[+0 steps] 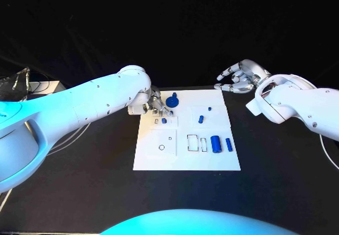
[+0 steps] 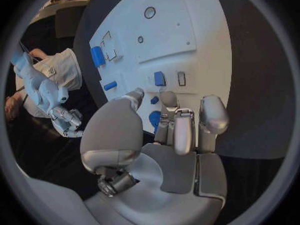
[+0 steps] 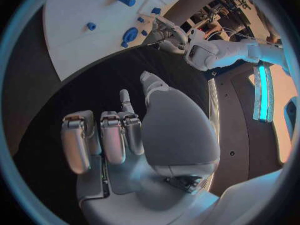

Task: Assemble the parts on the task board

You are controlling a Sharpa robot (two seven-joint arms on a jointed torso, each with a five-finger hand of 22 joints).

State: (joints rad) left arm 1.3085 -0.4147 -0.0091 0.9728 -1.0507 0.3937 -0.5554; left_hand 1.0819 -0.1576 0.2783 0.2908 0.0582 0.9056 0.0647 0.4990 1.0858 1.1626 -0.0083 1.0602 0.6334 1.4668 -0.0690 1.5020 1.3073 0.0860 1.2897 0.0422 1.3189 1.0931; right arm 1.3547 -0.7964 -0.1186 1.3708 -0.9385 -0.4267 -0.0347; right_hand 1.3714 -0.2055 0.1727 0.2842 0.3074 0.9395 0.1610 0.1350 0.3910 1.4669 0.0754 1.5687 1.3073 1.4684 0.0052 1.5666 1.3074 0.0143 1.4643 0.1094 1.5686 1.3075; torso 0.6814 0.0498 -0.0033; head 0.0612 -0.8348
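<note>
Left hand (image 1: 157,100) over task board (image 1: 186,164) far-left corner — grasp unclear, blue round part (image 1: 174,102) just beyond fingertips. Right hand (image 1: 241,76) off board, fingers spread, empty.

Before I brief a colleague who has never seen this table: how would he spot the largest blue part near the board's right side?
Start at the white task board in the middle of the black table. Near its right edge two blue parts lie side by side, lengthwise. The one meant is the thick blue cylinder, on the inner side; its neighbour, the slim blue bar, is much narrower.
</note>
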